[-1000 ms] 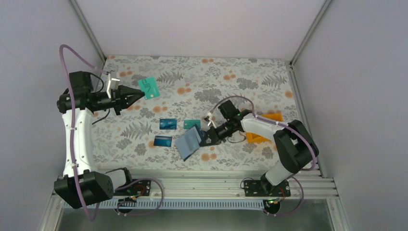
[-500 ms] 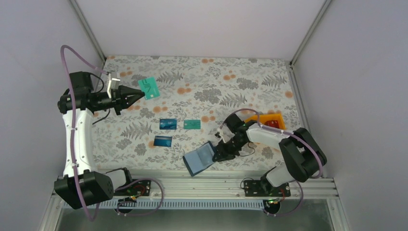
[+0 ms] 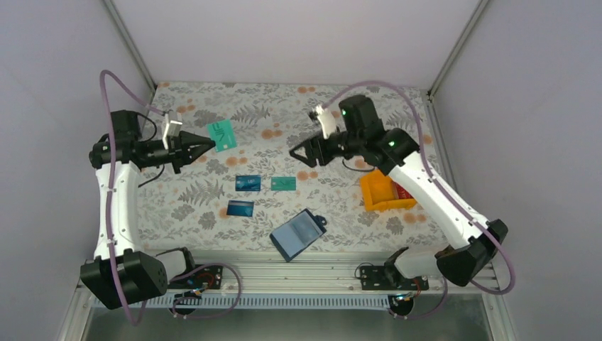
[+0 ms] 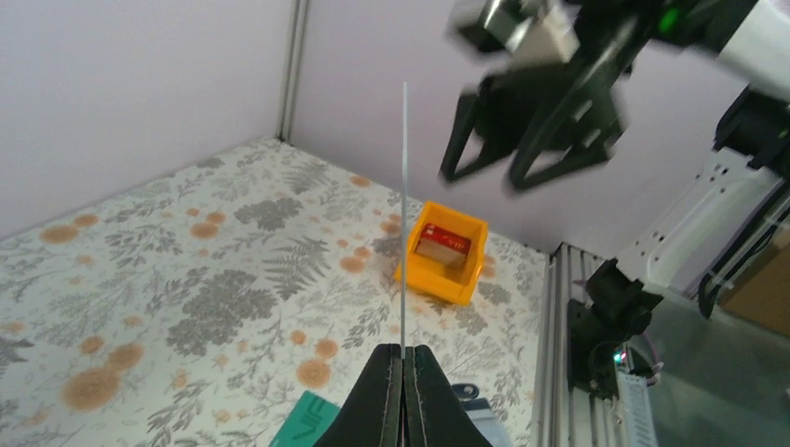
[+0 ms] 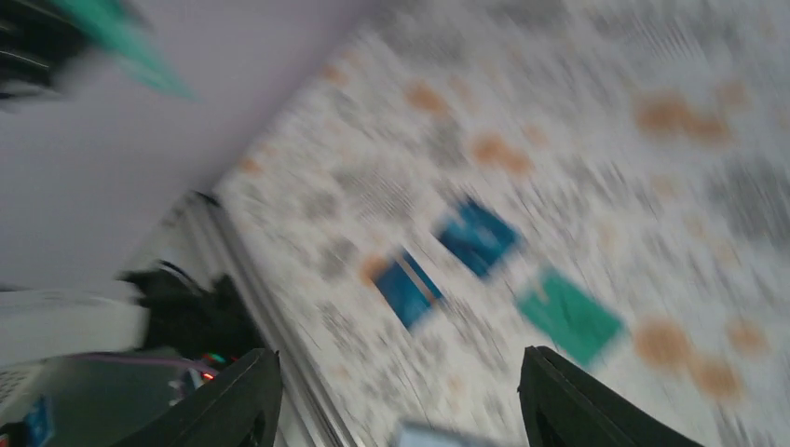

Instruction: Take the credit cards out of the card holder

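Observation:
The blue card holder [image 3: 298, 235] lies flat near the table's front edge, with no gripper on it. Two blue credit cards [image 3: 248, 182] [image 3: 241, 208] and a teal-green one [image 3: 283, 183] lie on the cloth behind it. My left gripper [image 3: 204, 145] hangs at the back left, shut on another teal card [image 3: 222, 134]. In the left wrist view that card [image 4: 404, 214] shows edge-on, rising from the shut tips [image 4: 404, 350]. My right gripper [image 3: 297, 153] hovers open and empty above mid-table; its own view [image 5: 401, 391] is motion-blurred. A small red box [image 4: 441, 242] lies in the orange bin [image 4: 458, 284].
The orange bin [image 3: 376, 195] stands at the right of the floral cloth, under the right forearm. Grey walls and metal posts close in the back and both sides. An aluminium rail runs along the front edge.
The right gripper dragged the card holder toward the front edge, let go and opened, then rose and swung back over mid-table. The left arm barely moved, still holding its teal card.

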Controlling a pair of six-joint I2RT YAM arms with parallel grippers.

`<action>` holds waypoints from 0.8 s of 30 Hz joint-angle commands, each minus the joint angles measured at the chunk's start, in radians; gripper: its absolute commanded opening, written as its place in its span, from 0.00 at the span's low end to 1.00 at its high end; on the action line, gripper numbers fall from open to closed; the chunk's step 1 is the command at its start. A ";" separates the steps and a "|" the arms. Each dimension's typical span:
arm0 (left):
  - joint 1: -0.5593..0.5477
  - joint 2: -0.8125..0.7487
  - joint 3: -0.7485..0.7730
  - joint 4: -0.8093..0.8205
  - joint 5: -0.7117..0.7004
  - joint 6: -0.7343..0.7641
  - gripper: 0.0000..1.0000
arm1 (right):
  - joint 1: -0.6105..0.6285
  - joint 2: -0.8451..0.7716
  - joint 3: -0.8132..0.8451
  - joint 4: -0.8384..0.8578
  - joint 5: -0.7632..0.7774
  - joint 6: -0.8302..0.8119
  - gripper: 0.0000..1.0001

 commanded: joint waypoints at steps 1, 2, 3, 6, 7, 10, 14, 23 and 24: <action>-0.039 -0.026 -0.033 -0.009 -0.089 0.114 0.02 | 0.076 0.081 0.232 0.077 -0.220 -0.199 0.66; -0.069 -0.023 -0.032 -0.008 -0.152 0.124 0.02 | 0.090 0.130 0.310 0.052 -0.263 -0.235 0.65; -0.099 -0.019 -0.021 -0.011 -0.246 0.136 0.02 | 0.110 0.195 0.381 0.012 -0.295 -0.290 0.64; -0.164 -0.010 0.026 -0.080 -0.390 0.236 0.02 | 0.143 0.311 0.595 -0.113 -0.315 -0.406 0.62; -0.169 -0.006 0.041 -0.116 -0.410 0.274 0.02 | 0.147 0.337 0.633 -0.136 -0.307 -0.428 0.62; -0.180 0.004 0.073 -0.206 -0.407 0.362 0.02 | 0.156 0.385 0.652 -0.122 -0.298 -0.435 0.62; -0.212 0.007 0.056 -0.192 -0.374 0.336 0.02 | 0.213 0.439 0.654 -0.111 -0.350 -0.446 0.60; -0.246 -0.010 0.029 -0.156 -0.349 0.300 0.02 | 0.255 0.458 0.629 -0.101 -0.248 -0.448 0.19; -0.246 -0.011 0.024 -0.155 -0.343 0.298 0.02 | 0.254 0.457 0.621 -0.103 -0.241 -0.445 0.12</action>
